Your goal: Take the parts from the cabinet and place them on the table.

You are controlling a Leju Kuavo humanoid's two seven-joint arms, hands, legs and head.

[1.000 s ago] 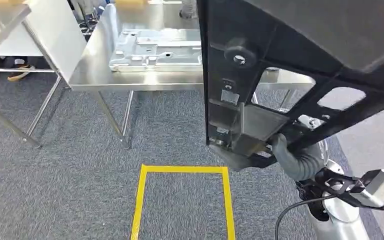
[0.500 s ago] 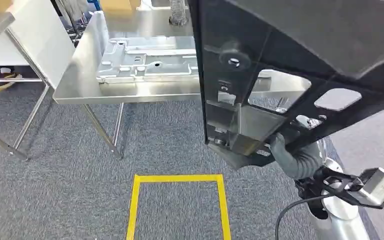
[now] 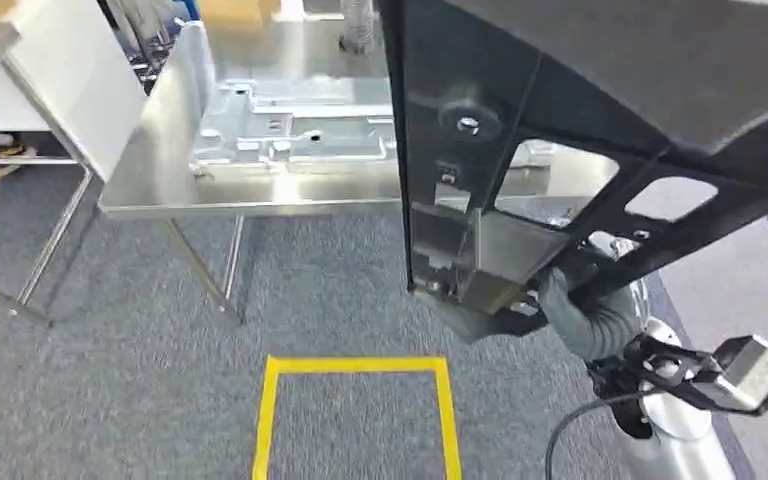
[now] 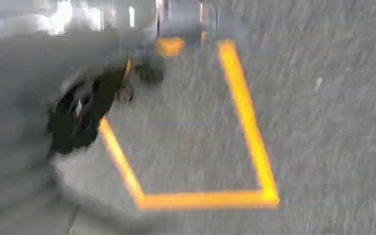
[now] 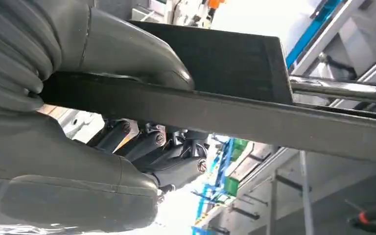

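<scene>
The right hand [image 3: 572,312], at lower right of the head view, grips the lower edge of a large black part [image 3: 600,120], a flat frame with cut-out openings that rises from the hand to fill the upper right of the frame. In the right wrist view the thick grey thumb [image 5: 127,46] presses on one face of the part's edge [image 5: 254,115] while the darker fingers [image 5: 142,144] curl under the other. The left hand [image 4: 78,117] appears as a dark blur above the carpet; whether it is open or closed cannot be told. Beyond the black part, in the upper middle of the head view, stands a steel worktop [image 3: 150,190] carrying a silver metal part [image 3: 290,125] lying flat. Below, a yellow tape rectangle [image 3: 265,420] marks the grey carpet [image 3: 110,380].
</scene>
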